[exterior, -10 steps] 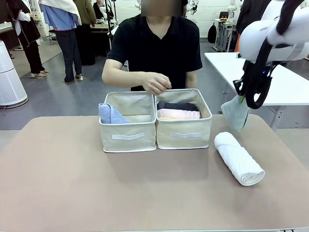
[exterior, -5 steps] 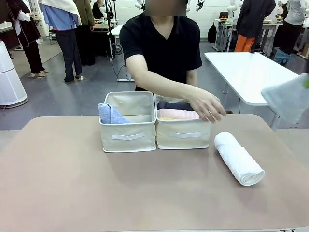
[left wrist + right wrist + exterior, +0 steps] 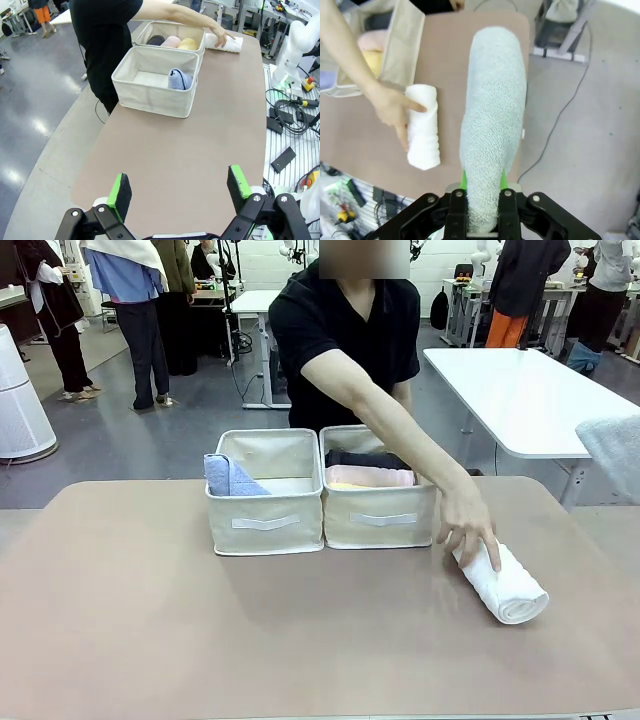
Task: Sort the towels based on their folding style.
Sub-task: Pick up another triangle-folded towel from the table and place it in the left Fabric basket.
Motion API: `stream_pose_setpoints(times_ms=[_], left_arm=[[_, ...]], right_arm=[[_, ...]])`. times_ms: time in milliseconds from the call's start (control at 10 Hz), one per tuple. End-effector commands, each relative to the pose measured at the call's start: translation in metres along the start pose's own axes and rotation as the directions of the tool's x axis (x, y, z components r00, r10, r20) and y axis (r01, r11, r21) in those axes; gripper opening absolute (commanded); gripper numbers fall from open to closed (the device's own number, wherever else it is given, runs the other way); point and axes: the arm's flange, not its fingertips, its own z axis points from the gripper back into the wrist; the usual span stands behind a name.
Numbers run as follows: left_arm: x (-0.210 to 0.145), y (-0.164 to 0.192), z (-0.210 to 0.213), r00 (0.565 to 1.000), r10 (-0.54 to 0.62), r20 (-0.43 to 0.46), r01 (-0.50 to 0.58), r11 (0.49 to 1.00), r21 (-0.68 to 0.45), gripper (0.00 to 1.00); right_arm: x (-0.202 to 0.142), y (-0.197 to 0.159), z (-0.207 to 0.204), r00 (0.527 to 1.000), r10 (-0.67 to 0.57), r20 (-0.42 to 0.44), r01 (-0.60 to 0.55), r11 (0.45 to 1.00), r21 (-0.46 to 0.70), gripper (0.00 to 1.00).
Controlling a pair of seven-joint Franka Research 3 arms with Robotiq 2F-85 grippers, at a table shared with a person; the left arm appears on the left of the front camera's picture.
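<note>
Left to right. The left gripper (image 3: 179,189) hovers over the near end of the worktop (image 3: 120,620), its fingers (image 3: 120,194) spread wide with nothing between them, well apart from every towel.

The left bin (image 3: 265,525) holds one cone, the lavender-blue towel (image 3: 228,476), against its 9 o'clock wall. The right bin (image 3: 380,520), touching it, holds three rolls: dark grey roll (image 3: 365,457), pale pink roll (image 3: 370,476) and yellow roll (image 3: 343,485).

The white roll (image 3: 500,585) lies on the worktop just beside the right bin, at its 4 o'clock. Its long axis runs from 11 to 5 o'clock. The person's hand (image 3: 468,530) rests on its far end and is nearer to it than either gripper.

The right gripper (image 3: 483,180) hangs off the worktop's right edge, fingers pinching the narrow end of the grey-teal towel (image 3: 492,115). The towel's long axis runs straight out from the fingers toward 12 o'clock in the wrist view.

Judgement: this cone belongs with the lavender-blue one. The left bin lies at 9 o'clock from it, beyond the right bin and the person's outstretched arm.
</note>
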Motion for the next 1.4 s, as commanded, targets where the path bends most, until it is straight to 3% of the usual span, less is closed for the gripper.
stream_pose_setpoints(times_ms=[0,1300], left_arm=[[0.0015,-0.0015,0.0013,1.000,-0.002,0.002,0.002,1.000,-0.002,1.00],[0.0015,-0.0015,0.0013,1.000,-0.002,0.002,0.002,1.000,-0.002,1.00]], right_arm=[[0.0016,0.0033,0.0040,1.000,0.016,-0.011,-0.016,1.000,-0.016,0.08],[0.0016,0.0033,0.0040,1.000,0.016,-0.011,-0.016,1.000,-0.016,0.08]])
